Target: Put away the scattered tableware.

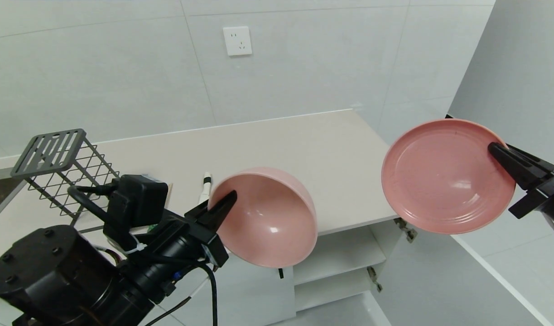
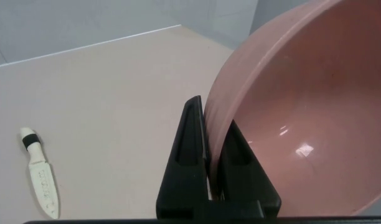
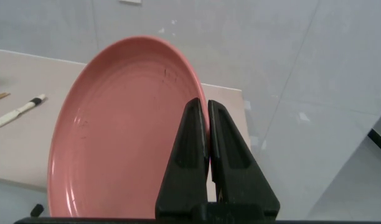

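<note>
- Nearest us, the left gripper is clamped on the rim of a pink bowl, with one finger inside the rim and one outside.
- The bowl hangs in the air at the counter's front edge. It is tipped on its side, and its hollow faces us.
- To the right, the right gripper pinches the rim of a pink plate; its fingers are closed on the edge with the rim between them.
- The plate is also off the counter, held nearly upright past the counter's right end, with its face turned our way. The plate and the bowl are well apart.
- Below the counter we see white shelves standing open, just behind and under the bowl.
- On the beige counter top, just behind the bowl's left rim, a white utensil with a black band lies flat. It looks like a knife.
- Farther left stands a dark wire rack with a slotted top plate.
- Farthest back is the grey tiled wall, with a white socket set high in it.
</note>
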`<state>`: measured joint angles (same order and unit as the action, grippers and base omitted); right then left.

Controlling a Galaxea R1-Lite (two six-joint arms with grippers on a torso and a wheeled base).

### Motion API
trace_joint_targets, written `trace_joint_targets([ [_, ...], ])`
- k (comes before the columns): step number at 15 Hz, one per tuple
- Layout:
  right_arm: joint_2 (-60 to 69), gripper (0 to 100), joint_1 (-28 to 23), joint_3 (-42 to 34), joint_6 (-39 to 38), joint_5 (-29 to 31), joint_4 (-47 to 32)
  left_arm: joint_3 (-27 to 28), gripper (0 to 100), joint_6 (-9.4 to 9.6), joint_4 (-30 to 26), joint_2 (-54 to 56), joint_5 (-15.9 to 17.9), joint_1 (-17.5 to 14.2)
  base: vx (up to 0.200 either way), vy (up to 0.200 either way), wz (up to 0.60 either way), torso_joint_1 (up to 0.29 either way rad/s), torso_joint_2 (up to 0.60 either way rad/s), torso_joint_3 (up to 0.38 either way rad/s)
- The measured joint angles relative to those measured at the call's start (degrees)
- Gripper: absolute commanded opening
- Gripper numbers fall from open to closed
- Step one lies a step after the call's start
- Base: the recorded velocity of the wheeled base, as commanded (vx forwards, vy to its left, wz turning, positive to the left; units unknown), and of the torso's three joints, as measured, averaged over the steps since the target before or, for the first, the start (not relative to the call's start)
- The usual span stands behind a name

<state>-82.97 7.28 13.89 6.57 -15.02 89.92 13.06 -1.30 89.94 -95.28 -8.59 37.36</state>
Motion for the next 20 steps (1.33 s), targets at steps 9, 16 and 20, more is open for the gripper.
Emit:
trace_joint_targets([
  [9,0.0,0,0.1,0.1,0.2,-0.1,0.0,-0.3,0,0.0,0.0,-0.1,0.0,-0.1,0.0,0.0,0.0,0.0,0.0,0.0],
  [16,0.0,0,0.0,0.0,0.2,0.0,0.0,-0.7,0,0.02,0.0,-0.3,0.1,0.0,0.0,0.0,0.0,-0.063,0.13,0.062],
  [20,0.0,0,0.0,-0.2,0.3,0.0,0.0,-1.0,0,0.0,0.0,-0.5,0.1,0.0,0.0,0.0,0.0,-0.239,0.47,0.234],
])
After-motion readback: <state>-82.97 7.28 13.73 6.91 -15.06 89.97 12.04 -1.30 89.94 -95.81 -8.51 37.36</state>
